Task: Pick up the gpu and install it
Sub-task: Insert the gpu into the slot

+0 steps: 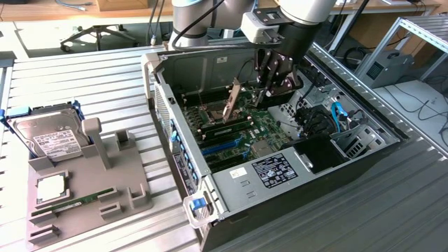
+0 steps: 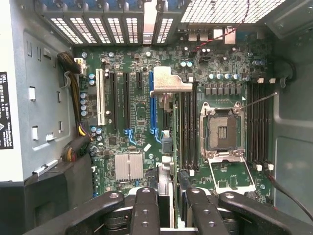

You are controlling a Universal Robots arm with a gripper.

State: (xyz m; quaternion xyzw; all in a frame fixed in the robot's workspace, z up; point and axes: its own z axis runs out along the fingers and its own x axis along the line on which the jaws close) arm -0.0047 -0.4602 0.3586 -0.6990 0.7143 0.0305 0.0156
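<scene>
Gripper (image 1: 272, 79) clenched on the gpu (image 1: 231, 102), which hangs edge-down inside the open case (image 1: 315, 152), above the motherboard (image 1: 245, 131). I judge installation underway; next calls for aligning its edge with the blue slot (image 2: 151, 103) at twelve o'clock.

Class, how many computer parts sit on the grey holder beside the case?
3: a hard drive upright at the grey holder's far end, a square processor lying nearer the camera, and a memory stick lying nearest. None seems hidden.
</scene>
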